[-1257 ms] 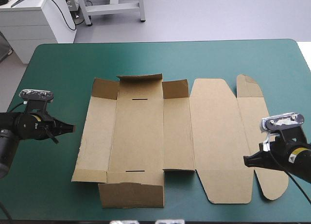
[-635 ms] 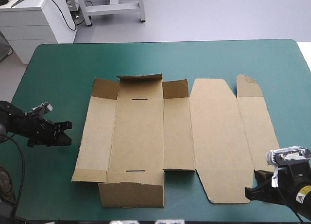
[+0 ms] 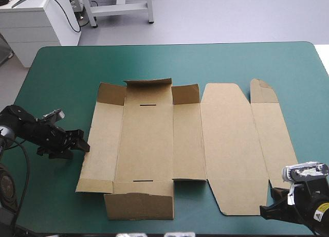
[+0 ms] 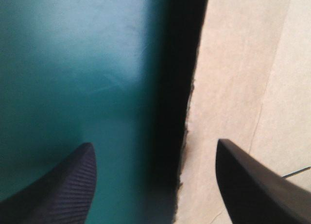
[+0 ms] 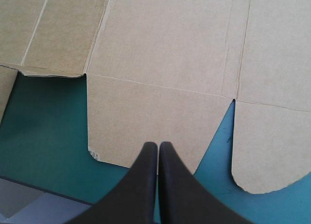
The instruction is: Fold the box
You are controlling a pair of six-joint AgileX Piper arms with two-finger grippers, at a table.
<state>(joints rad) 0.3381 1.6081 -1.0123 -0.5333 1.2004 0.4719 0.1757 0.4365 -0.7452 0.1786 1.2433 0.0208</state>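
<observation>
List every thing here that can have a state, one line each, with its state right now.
box: unfolded, lying flat on the teal-green cover, no walls tucked; far flaps tilted up.
left gripper: open, straddling the box's left edge, holding nothing.
right gripper: shut, empty, pointing at the near edge of the box's right part.

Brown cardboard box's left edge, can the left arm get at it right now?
Probably yes. The left arm's black two-fingered claw stands open right at the flat brown cardboard box, straddling its left edge above the teal-green table cover, with nothing between.
</observation>
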